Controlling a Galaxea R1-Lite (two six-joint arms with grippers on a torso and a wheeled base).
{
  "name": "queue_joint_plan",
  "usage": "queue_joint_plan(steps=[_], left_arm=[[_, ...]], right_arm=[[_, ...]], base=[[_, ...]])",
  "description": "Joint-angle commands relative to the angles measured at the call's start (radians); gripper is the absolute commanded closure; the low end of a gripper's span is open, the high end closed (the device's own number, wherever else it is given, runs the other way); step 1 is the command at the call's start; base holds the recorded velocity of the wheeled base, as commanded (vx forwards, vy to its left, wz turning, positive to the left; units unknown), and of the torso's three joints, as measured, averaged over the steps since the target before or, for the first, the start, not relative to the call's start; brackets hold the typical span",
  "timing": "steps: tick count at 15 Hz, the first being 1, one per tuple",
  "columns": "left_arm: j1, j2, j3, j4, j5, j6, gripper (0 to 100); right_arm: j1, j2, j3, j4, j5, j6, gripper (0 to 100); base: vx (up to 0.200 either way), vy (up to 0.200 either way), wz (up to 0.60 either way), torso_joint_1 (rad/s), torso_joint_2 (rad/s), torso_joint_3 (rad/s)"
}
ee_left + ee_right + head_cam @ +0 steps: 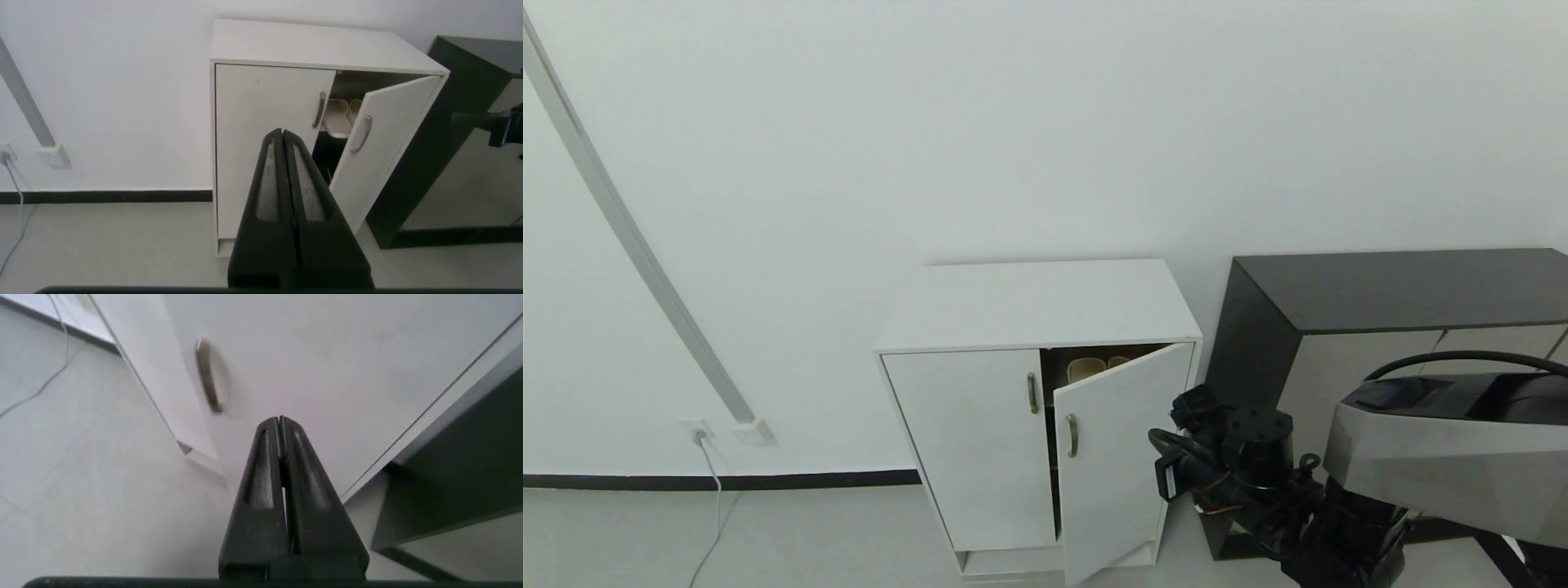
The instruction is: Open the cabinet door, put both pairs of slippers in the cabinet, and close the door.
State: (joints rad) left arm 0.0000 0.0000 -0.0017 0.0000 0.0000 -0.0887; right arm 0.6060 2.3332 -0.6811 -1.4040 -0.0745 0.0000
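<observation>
I'm looking at the white cabinet [1037, 306] standing against the wall [1045, 122] with a dark sideboard [1388, 290] just beside it on the right, the left door [968, 449] sitting shut and the right door [1115, 457] hanging partly open. My right gripper [281, 420] is pointing at the outer face of that open door, near its handle [211, 376], closed tight and holding nothing. My left gripper [282, 132] is hovering well back from the cabinet front, likewise closed and empty, and pale slippers [1086, 369] are resting high up inside, showing through the gap.
</observation>
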Motion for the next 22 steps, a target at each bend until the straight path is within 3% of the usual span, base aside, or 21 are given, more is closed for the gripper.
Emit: queue_joint_plan(steps=[1, 7, 11, 20, 22], left_arm=[[0.0, 0.002, 0.0, 0.0, 0.0, 0.0, 100], [0.0, 0.002, 0.0, 0.0, 0.0, 0.0, 100], [0.0, 0.002, 0.0, 0.0, 0.0, 0.001, 100], [0.0, 0.002, 0.0, 0.0, 0.0, 0.0, 100], [0.0, 0.002, 0.0, 0.0, 0.0, 0.0, 100]], right_arm=[[0.003, 0.008, 0.008, -0.01, -0.001, -0.008, 100], [0.003, 0.044, 0.04, -0.11, 0.028, -0.009, 100], [0.003, 0.017, 0.201, -0.167, 0.193, -0.008, 100], [0.025, -0.014, 0.291, -0.167, 0.197, -0.008, 100], [0.025, -0.009, 0.287, -0.167, 0.196, -0.005, 100]], base=[[0.0, 0.0, 0.6, 0.002, 0.01, 0.007], [0.0, 0.0, 0.1, 0.0, 0.0, 0.001], [0.0, 0.0, 0.0, 0.0, 0.0, 0.0], [0.178, 0.0, 0.0, 0.004, 0.0, 0.002], [0.0, 0.0, 0.0, 0.0, 0.0, 0.0]])
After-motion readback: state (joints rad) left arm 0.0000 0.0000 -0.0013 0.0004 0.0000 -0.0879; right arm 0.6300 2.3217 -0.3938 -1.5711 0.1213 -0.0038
